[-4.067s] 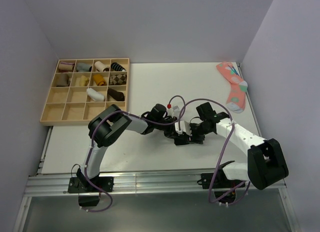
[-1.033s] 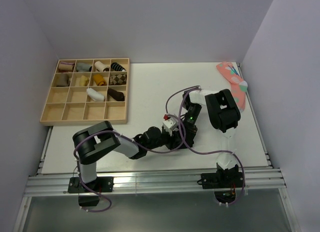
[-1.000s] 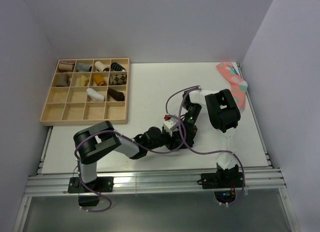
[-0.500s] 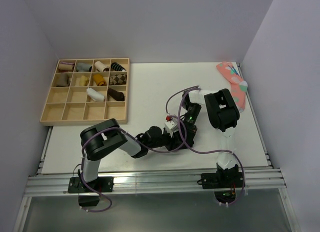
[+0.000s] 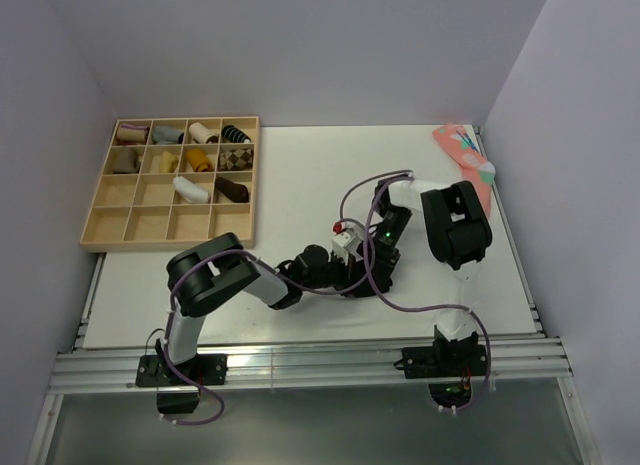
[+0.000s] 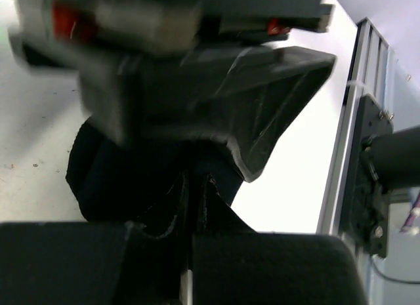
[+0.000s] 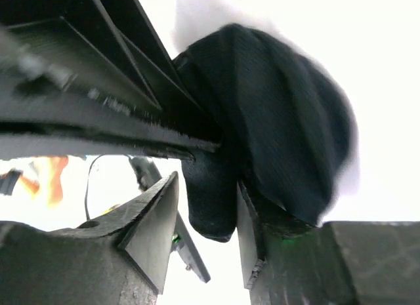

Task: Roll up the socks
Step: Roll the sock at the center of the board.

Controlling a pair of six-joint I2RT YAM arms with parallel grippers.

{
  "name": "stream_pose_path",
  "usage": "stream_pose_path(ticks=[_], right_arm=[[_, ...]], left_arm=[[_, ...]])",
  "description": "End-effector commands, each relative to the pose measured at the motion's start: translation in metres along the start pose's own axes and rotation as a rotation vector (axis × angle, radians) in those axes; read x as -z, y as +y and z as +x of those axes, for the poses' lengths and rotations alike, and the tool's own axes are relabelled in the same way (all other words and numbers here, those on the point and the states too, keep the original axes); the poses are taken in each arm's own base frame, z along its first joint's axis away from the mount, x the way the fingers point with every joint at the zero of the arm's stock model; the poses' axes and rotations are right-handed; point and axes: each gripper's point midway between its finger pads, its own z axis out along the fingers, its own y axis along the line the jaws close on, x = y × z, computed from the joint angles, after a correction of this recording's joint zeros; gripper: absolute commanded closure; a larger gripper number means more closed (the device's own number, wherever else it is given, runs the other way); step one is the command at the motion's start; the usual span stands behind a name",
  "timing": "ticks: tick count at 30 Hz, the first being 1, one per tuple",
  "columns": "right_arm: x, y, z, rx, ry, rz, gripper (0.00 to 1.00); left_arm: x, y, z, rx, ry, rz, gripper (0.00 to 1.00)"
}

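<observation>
The black socks point(image 7: 282, 121) form a stubby bundle on the white table, right of centre, where both grippers meet over the socks point(image 5: 372, 278). My left gripper point(image 6: 193, 187) reaches in from the left and is shut, its tips pressed into the black cloth point(image 6: 105, 187); a fold seems pinched between them. From the right wrist view those left fingers point(image 7: 98, 121) end in the bundle. My right gripper point(image 7: 207, 187) comes down from behind and stands open around a hanging lobe of the socks. One finger touches the lobe and the other stands apart from it. From above, left gripper point(image 5: 352, 272) and right gripper point(image 5: 378, 260) nearly touch.
A wooden compartment tray point(image 5: 165, 243) with several rolled socks sits at the back left. A coral-pink spotted sock point(image 5: 465, 163) lies at the back right corner. The table's near edge with its metal rail point(image 5: 300, 360) runs just in front of the arms.
My left gripper has closed from partly open to shut. My right gripper's jaws have narrowed at the bundle. Both arms shifted slightly; the bundle stays in place.
</observation>
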Motion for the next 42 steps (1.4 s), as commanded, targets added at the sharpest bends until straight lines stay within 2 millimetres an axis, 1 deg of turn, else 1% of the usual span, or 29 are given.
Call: stream_pose_path(ticks=[1, 4, 5, 6, 7, 10, 11, 12, 13, 14, 15, 16, 17, 18, 19, 20, 21, 22, 23, 25, 26, 28, 32, 35, 36, 38, 39, 41, 42], right_arm=[[0.021, -0.027, -0.030, 0.095, -0.176, 0.159, 0.53], [0.047, -0.031, -0.038, 0.108, -0.285, 0.245, 0.51], [0.051, -0.031, -0.038, 0.110, -0.313, 0.255, 0.50], [0.059, -0.035, -0.040, 0.114, -0.354, 0.278, 0.48], [0.067, -0.033, -0.040, 0.122, -0.380, 0.296, 0.48], [0.081, -0.029, -0.040, 0.152, -0.443, 0.312, 0.48], [0.081, -0.027, -0.037, 0.163, -0.449, 0.312, 0.48], [0.084, -0.031, -0.035, 0.185, -0.457, 0.340, 0.48], [0.089, -0.029, -0.033, 0.212, -0.464, 0.377, 0.48], [0.083, -0.029, -0.027, 0.218, -0.452, 0.384, 0.47], [0.085, -0.035, -0.027, 0.259, -0.450, 0.429, 0.47], [0.089, -0.032, -0.025, 0.289, -0.460, 0.462, 0.47], [0.081, -0.032, -0.018, 0.294, -0.456, 0.460, 0.47], [0.081, -0.032, -0.018, 0.334, -0.459, 0.479, 0.46], [0.084, -0.026, -0.017, 0.363, -0.474, 0.492, 0.46], [0.077, -0.023, -0.013, 0.379, -0.473, 0.481, 0.46], [0.076, -0.021, -0.011, 0.416, -0.472, 0.491, 0.46], [0.079, -0.015, -0.012, 0.450, -0.485, 0.512, 0.46], [0.073, -0.013, -0.007, 0.459, -0.484, 0.513, 0.44], [0.078, -0.006, -0.009, 0.521, -0.505, 0.561, 0.43], [0.074, -0.005, -0.006, 0.530, -0.506, 0.561, 0.43], [0.075, 0.001, -0.006, 0.584, -0.513, 0.584, 0.40], [0.067, 0.007, -0.001, 0.632, -0.483, 0.570, 0.38], [0.055, 0.006, 0.004, 0.651, -0.428, 0.554, 0.38], [0.054, 0.003, 0.004, 0.660, -0.413, 0.570, 0.38], [0.044, 0.004, 0.005, 0.680, -0.385, 0.569, 0.38], [0.043, 0.005, 0.003, 0.700, -0.379, 0.580, 0.38], [0.035, 0.006, 0.005, 0.722, -0.348, 0.596, 0.38], [0.035, 0.005, 0.003, 0.737, -0.342, 0.617, 0.38]], left_arm=[[0.009, 0.035, 0.059, 0.112, 0.188, -0.147, 1.00], [0.011, 0.039, 0.064, 0.156, 0.218, -0.182, 1.00], [0.011, 0.041, 0.066, 0.162, 0.228, -0.192, 1.00], [0.011, 0.041, 0.067, 0.167, 0.238, -0.193, 1.00], [0.011, 0.042, 0.068, 0.183, 0.247, -0.203, 1.00], [0.012, 0.044, 0.071, 0.229, 0.274, -0.204, 1.00], [0.012, 0.044, 0.069, 0.262, 0.272, -0.202, 1.00], [0.013, 0.045, 0.069, 0.283, 0.274, -0.202, 1.00], [0.013, 0.049, 0.067, 0.311, 0.275, -0.208, 1.00], [0.013, 0.048, 0.068, 0.355, 0.292, -0.200, 1.00], [0.015, 0.050, 0.071, 0.380, 0.307, -0.200, 1.00], [0.014, 0.052, 0.067, 0.409, 0.303, -0.199, 1.00], [0.014, 0.051, 0.067, 0.425, 0.315, -0.190, 1.00], [0.016, 0.052, 0.069, 0.440, 0.333, -0.200, 1.00], [0.015, 0.052, 0.066, 0.453, 0.332, -0.199, 1.00], [0.016, 0.049, 0.066, 0.468, 0.344, -0.188, 1.00], [0.017, 0.050, 0.069, 0.486, 0.362, -0.192, 1.00], [0.015, 0.050, 0.067, 0.513, 0.367, -0.186, 1.00], [0.016, 0.050, 0.067, 0.529, 0.376, -0.180, 1.00], [0.017, 0.050, 0.072, 0.574, 0.412, -0.169, 1.00], [0.017, 0.050, 0.073, 0.585, 0.424, -0.165, 1.00], [0.018, 0.051, 0.076, 0.615, 0.450, -0.160, 1.00], [0.021, 0.051, 0.077, 0.666, 0.477, -0.153, 1.00], [0.022, 0.052, 0.075, 0.704, 0.493, -0.154, 1.00], [0.023, 0.052, 0.075, 0.717, 0.501, -0.157, 1.00], [0.022, 0.051, 0.073, 0.741, 0.514, -0.143, 1.00], [0.023, 0.052, 0.076, 0.759, 0.530, -0.152, 1.00], [0.023, 0.055, 0.075, 0.774, 0.545, -0.154, 1.00], [0.022, 0.055, 0.074, 0.779, 0.554, -0.154, 1.00]])
